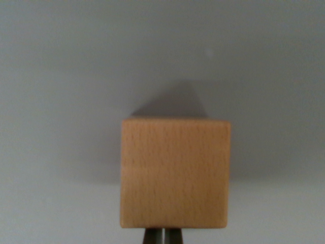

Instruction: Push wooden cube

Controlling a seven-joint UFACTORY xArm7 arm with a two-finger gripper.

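Sitting on a plain grey surface point(61, 76), wooden cube point(175, 173) is just ahead of the tool point(163, 237), fingertips nearly together, gripping nothing

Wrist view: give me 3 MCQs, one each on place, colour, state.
1. Where is the cube relative to the gripper tips?
A. just above them in the picture, centred
B. far at the wrist view's left
C. below them

2. What colour is the surface around the cube?
A. green
B. plain grey
C. red

3. How do the gripper fingers stand?
A. spread wide on either side of the cube
C. out of view
B. close together, with only a thin gap

Answers:
1. A, the tips show at the bottom edge right under the cube's lower edge.
2. B, uniform grey all round, with the cube's shadow behind it.
3. B, two dark tips sit side by side with a narrow bright line between them, gripping nothing.
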